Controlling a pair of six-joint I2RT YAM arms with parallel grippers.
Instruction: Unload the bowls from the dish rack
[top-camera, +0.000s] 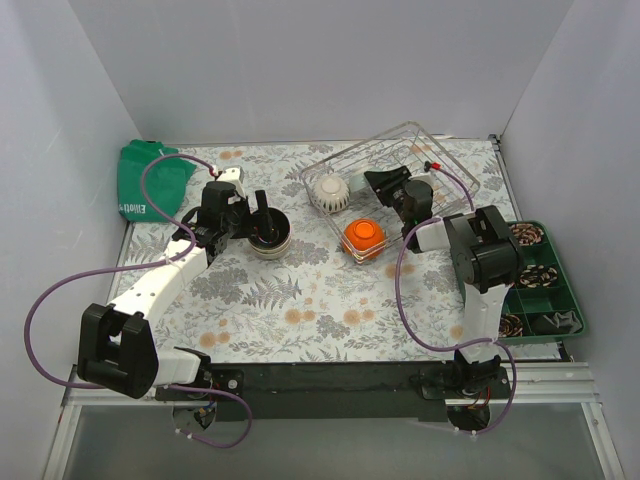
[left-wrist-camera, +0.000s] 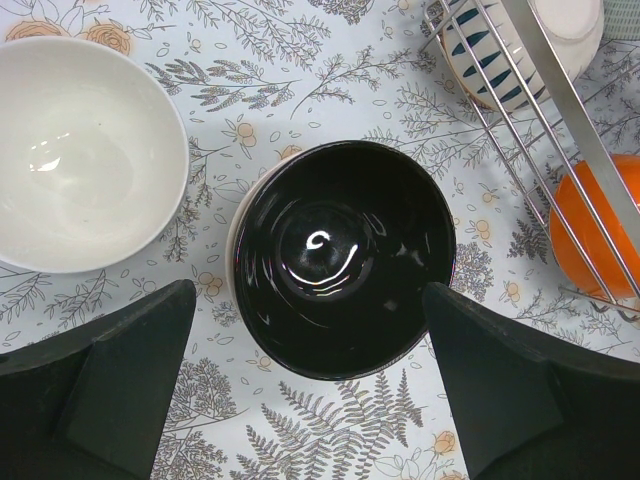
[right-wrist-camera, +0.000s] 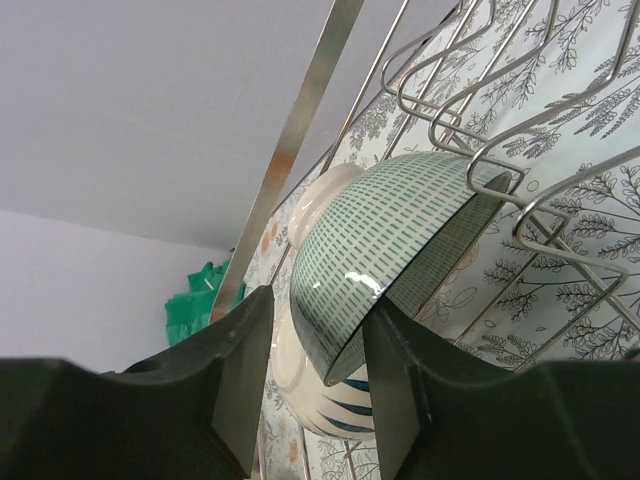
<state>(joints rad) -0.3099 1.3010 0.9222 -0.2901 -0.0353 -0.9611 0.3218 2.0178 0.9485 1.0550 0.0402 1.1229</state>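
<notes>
The wire dish rack (top-camera: 455, 165) stands at the back right. My right gripper (right-wrist-camera: 322, 355) reaches into it, open, its fingers straddling the rim of a green-dashed bowl (right-wrist-camera: 400, 240) that leans in the tines; a gap shows at the left finger (right-wrist-camera: 240, 360). Behind it leans a cream bowl with blue stripes (right-wrist-camera: 335, 415), also seen in the rack (top-camera: 329, 192). An orange bowl (top-camera: 363, 238) sits by the rack's near edge. On the table stands the bowl with a glossy black inside (left-wrist-camera: 345, 255), a white bowl (left-wrist-camera: 80, 150) beside it. My left gripper (left-wrist-camera: 308, 300) hovers wide open over the black bowl.
A green bag (top-camera: 145, 180) lies at the back left corner. A dark green compartment tray (top-camera: 565, 300) of trinkets sits along the right edge, next to the right arm. White walls close in the table on three sides.
</notes>
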